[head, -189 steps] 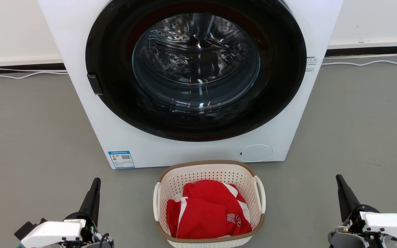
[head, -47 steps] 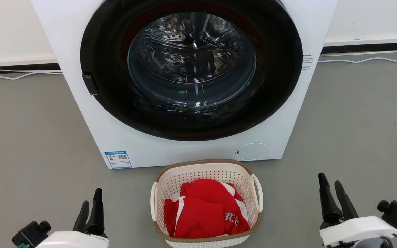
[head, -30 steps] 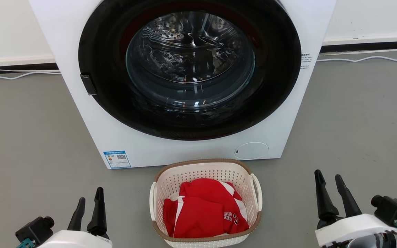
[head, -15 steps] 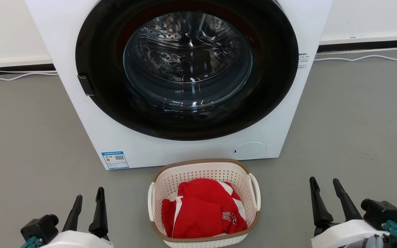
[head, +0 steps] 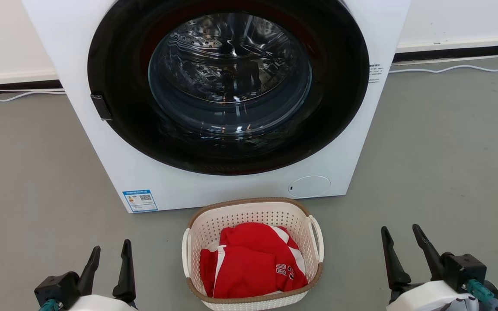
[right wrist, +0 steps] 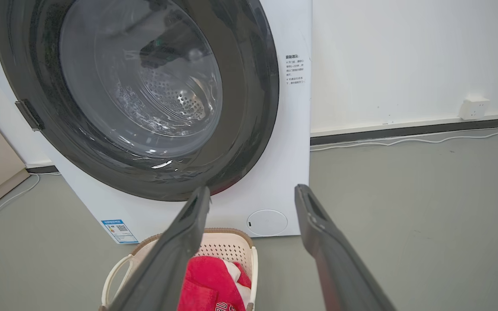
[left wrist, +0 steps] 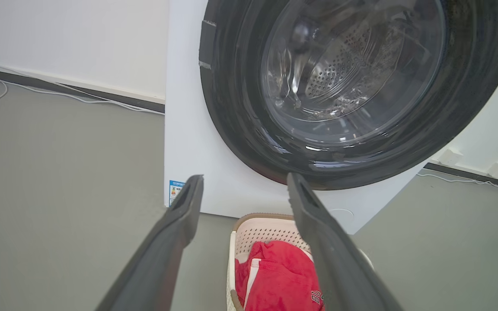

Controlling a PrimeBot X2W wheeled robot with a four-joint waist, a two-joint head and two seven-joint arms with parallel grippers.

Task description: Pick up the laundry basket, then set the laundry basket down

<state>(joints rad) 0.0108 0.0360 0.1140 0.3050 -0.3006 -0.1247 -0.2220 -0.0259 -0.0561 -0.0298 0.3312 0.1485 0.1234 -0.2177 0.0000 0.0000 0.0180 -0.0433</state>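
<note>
The laundry basket (head: 249, 214) sits before the washer (head: 214, 190). The left tool (head: 111, 245) and right tool (head: 400, 228) flank it, fingers spread.

Two long black fingers (head: 391, 259) on left gripper (head: 111, 246) and right gripper (head: 400, 228) alike, tapering to narrow tips. Behind each, rounded white shell (head: 422, 300), boxy black block (head: 465, 268), teal plug (head: 476, 290). Close up, dark grey, grooved near the tips.
</note>
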